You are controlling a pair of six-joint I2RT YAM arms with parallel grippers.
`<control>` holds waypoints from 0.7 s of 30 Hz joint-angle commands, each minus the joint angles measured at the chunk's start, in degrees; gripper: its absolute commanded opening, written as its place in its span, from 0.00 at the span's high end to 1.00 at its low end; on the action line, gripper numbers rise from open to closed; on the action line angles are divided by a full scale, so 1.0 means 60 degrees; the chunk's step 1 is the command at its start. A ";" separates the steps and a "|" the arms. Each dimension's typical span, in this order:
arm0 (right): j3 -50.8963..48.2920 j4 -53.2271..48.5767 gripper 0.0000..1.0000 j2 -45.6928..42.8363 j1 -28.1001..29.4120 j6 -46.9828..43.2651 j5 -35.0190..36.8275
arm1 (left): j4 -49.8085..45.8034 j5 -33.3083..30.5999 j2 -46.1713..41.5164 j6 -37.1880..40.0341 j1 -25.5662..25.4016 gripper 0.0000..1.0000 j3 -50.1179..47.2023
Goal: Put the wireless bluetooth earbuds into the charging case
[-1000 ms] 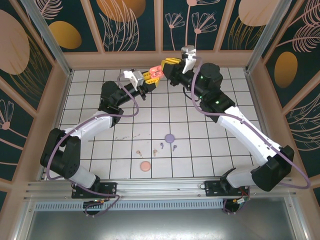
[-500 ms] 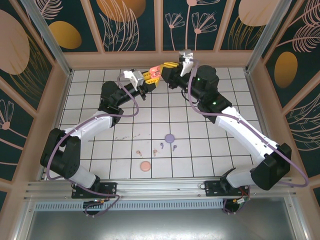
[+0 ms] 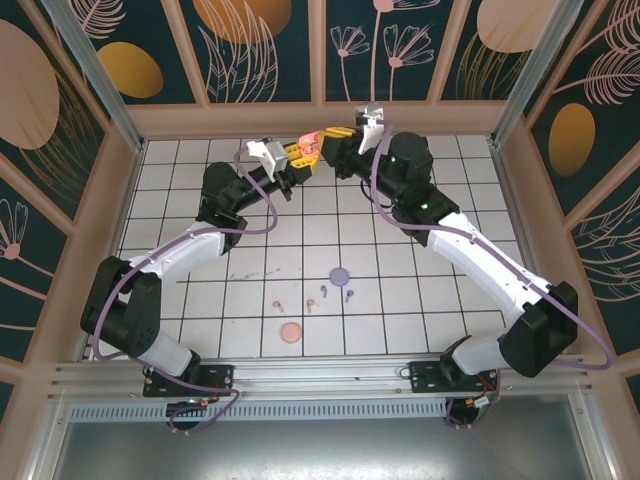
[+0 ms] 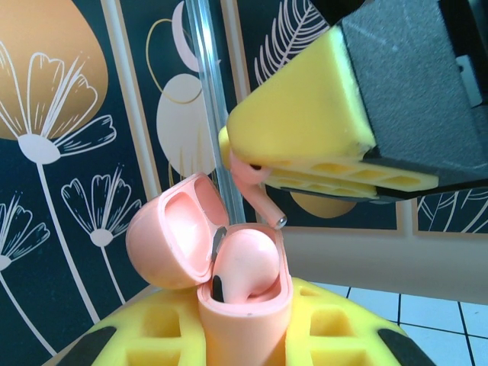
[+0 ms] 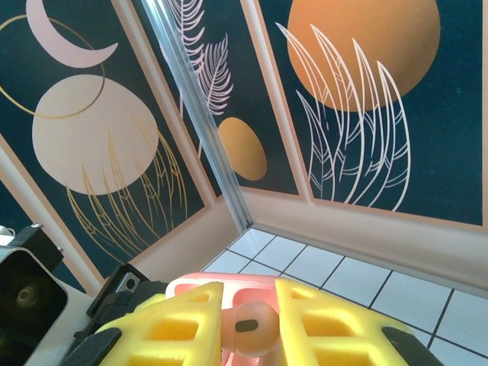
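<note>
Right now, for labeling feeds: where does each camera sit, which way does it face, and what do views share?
Top external: above, behind the bases, looking down on the tiled table; both arms, left gripper near right gripper.
Left wrist: faces the back wall; own fingers clamp the open pink charging case.
Right wrist: faces a wall corner; own fingers pinch a pink earbud.
Shared: both wrist views show case and earbud.
</note>
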 commanded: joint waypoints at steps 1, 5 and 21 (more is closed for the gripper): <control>-0.0152 0.0448 0.79 0.0100 -0.0092 0.0193 -0.0148 | 0.0298 -0.0013 -0.0286 -0.0154 -0.0073 1.00 0.0155; -0.0208 0.0422 0.79 0.0138 -0.0101 0.0185 -0.0177 | 0.0321 -0.0037 -0.0315 -0.0152 -0.0074 1.00 0.0144; -0.0402 0.0426 0.81 0.0303 0.0038 -0.0498 -0.0061 | 0.0442 -0.0058 -0.0403 -0.0238 -0.0087 1.00 0.0098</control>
